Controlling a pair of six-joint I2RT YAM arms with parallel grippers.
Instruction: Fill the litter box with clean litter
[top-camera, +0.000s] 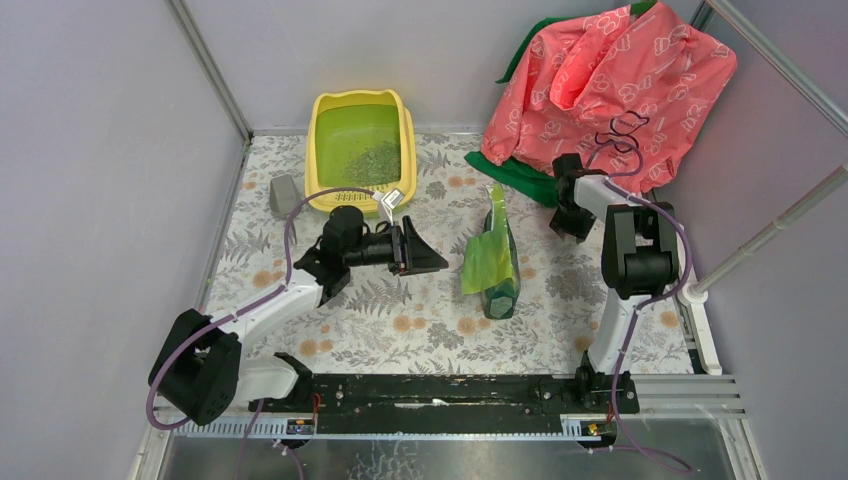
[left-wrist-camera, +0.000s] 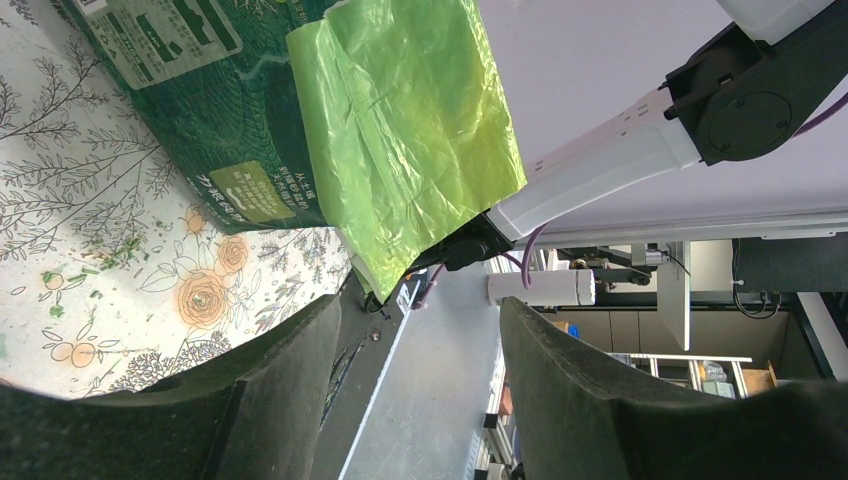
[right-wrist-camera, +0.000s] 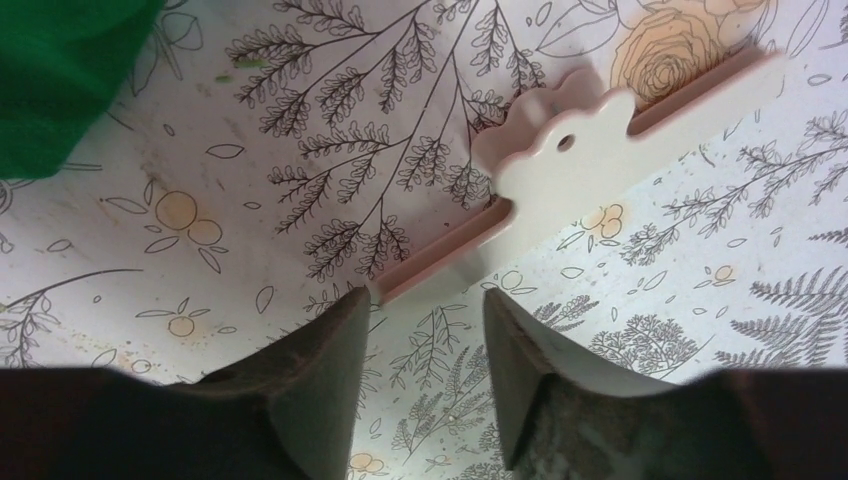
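Hovering open over the pink-and-white clip (right-wrist-camera: 545, 172) on the bench (right-wrist-camera: 700, 330), the right pincer (right-wrist-camera: 425, 300) should close at a slant, more along its narrow bar than across it; the left pincer (left-wrist-camera: 420, 305) hangs open, empty.

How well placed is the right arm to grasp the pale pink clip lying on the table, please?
Only partly: the right gripper hangs right over the clip, jaws open at its near end but not lined up with the bar, with nothing in the way.

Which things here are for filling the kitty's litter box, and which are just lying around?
For the job: litter box, clean litter inside it, dark green bag.

Just lying about: pink patterned cloth, green cloth, small grey thing, pale clip (perhaps the bag's).
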